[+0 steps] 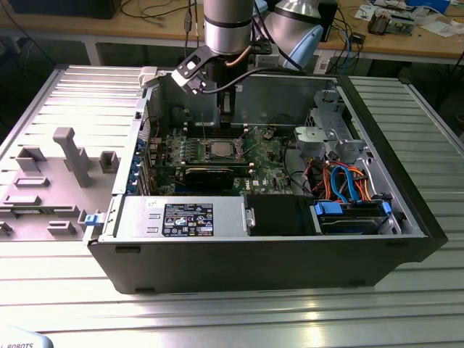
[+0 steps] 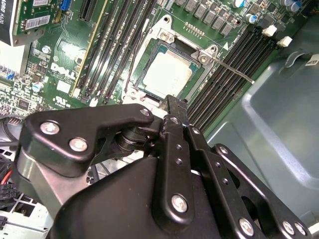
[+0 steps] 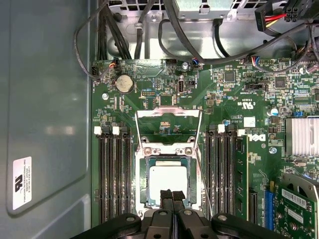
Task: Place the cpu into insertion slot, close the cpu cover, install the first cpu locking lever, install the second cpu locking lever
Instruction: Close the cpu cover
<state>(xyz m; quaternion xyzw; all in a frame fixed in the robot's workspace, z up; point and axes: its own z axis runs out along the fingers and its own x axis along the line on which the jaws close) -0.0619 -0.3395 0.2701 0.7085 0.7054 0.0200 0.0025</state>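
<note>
The cpu (image 3: 168, 180) lies flat in the insertion slot (image 3: 141, 185), its silvery top showing; both wrist views show it (image 2: 167, 74). The cpu cover (image 3: 169, 113) is swung open, its frame standing off one side of the slot with the green board showing through its window. A thin locking lever (image 2: 232, 69) sticks out sideways over the memory slots. My gripper (image 3: 172, 195) hovers just above the cpu's edge, shut, with nothing between its fingers (image 2: 175, 107). In the exterior view the gripper (image 1: 227, 119) hangs inside the open case, over the slot (image 1: 221, 150).
Memory slots (image 3: 114, 174) flank the socket. A black graphics card (image 1: 210, 174) lies in front of it, with the power supply (image 1: 181, 217) nearer still. A drive cage with orange and blue cables (image 1: 348, 185) is at the exterior view's right. Grey fixtures (image 1: 65, 156) stand outside at the left.
</note>
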